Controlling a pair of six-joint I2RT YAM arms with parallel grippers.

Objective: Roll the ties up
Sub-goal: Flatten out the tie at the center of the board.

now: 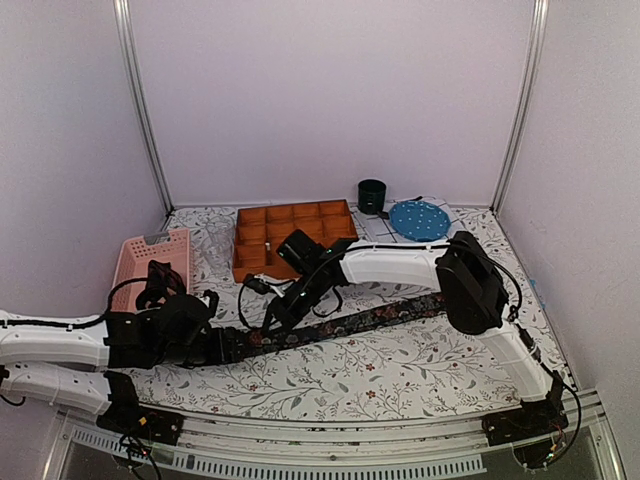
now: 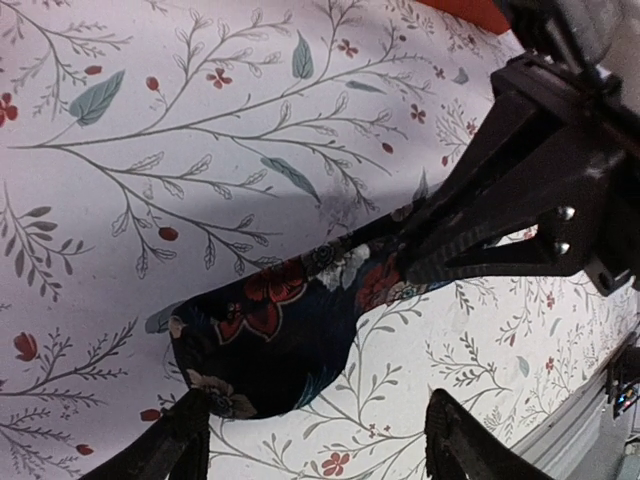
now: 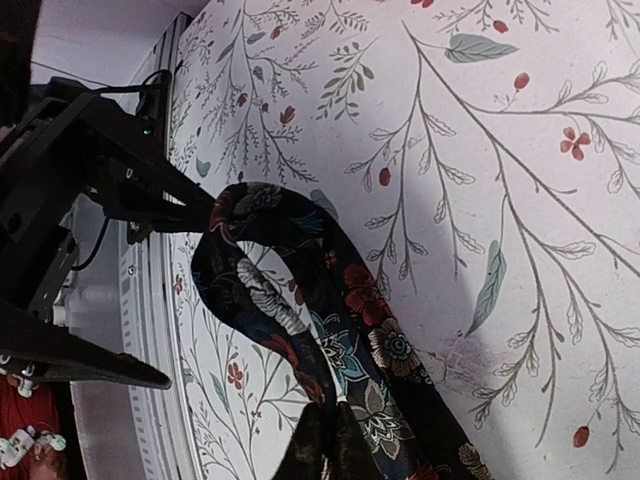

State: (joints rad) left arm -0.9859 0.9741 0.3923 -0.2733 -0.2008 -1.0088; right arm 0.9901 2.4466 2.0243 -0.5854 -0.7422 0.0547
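One dark floral tie [image 1: 370, 320] lies across the flower-print table, running from the left gripper up to the right. Its left end is folded back into a small loop, seen in the left wrist view [image 2: 270, 340] and the right wrist view [image 3: 260, 290]. My right gripper [image 1: 272, 322] is shut on the tie where the folded end meets the strip [image 3: 350, 425]. My left gripper [image 1: 215, 343] is open, its two fingers either side of the loop's rounded end [image 2: 318, 405]. The left finger [image 2: 185, 435] touches the loop's edge. More dark tie fabric is in the pink basket.
An orange compartment tray [image 1: 290, 235] stands behind the right gripper. A pink basket [image 1: 150, 262] is at the back left. A dark cup [image 1: 372, 195] and a blue dotted disc [image 1: 418, 220] are at the back right. The table's metal front rail [image 1: 330, 440] runs near the arms' bases.
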